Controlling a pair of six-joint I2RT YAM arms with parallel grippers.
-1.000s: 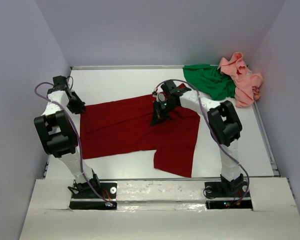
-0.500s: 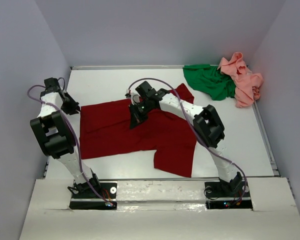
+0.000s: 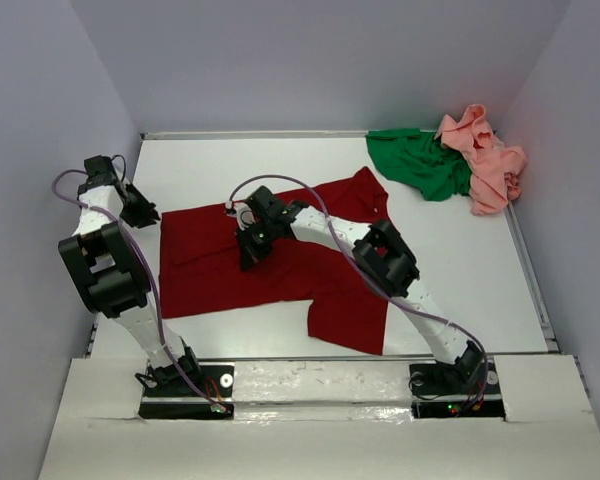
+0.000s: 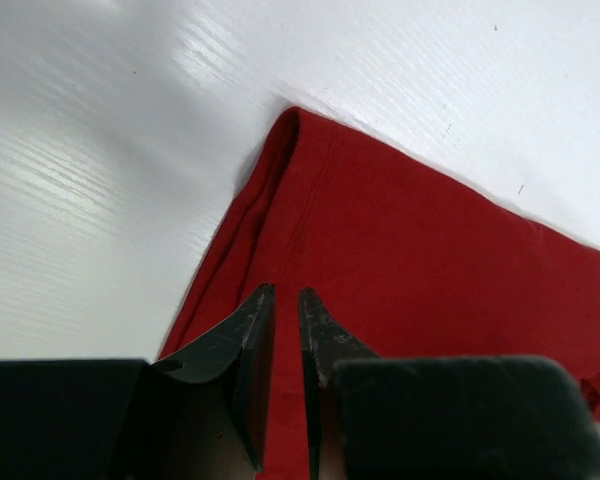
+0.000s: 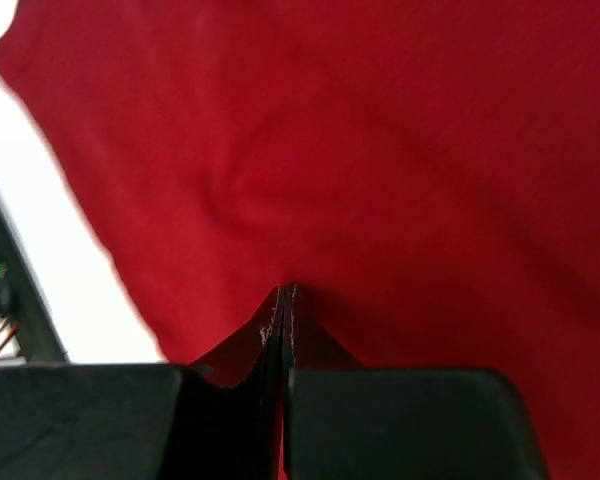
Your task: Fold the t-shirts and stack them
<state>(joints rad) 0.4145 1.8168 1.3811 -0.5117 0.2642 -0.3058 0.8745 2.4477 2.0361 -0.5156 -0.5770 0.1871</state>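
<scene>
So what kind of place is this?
Likely a robotics lab test cell: white table boxed in by plain walls, left arm and right arm bolted at its edge, dark red t-shirt spread out.

No readable text, no labels, no brand marks, no numbers, no signs in any view

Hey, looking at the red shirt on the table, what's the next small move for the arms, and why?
Probably close the left fingers on the left edge of the red shirt. They stand slightly apart over that edge near its corner, and whether they grip it is unclear. The right fingers are shut, tips at the shirt's middle where creases gather. A firm hold at the edge seems needed before folding.
</scene>
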